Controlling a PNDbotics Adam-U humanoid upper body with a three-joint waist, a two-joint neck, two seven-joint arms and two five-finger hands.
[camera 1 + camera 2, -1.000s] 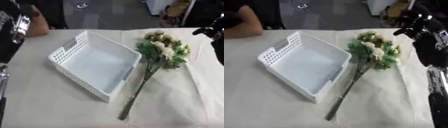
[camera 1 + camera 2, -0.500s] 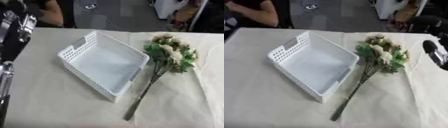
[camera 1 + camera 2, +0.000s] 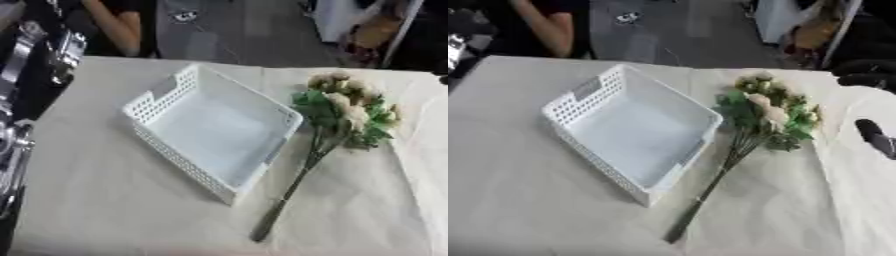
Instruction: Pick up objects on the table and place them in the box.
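One bunch of cream artificial flowers with green leaves and long stem [image 3: 765, 118] just left of right hand [image 3: 874, 136] — finger state unclear — touching white perforated plastic basket [image 3: 588, 92], outside it.

Left arm [image 3: 26, 90] at left edge; right hand [image 3: 875, 137] blurred, perhaps open.

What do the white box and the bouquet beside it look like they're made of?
The box looks like moulded white plastic with a matte finish: perforated lattice walls and cut-out handle slots. The bouquet has cream blooms, green leaves and long dark stems; it may be artificial fabric and plastic, but these views cannot settle real or fake.
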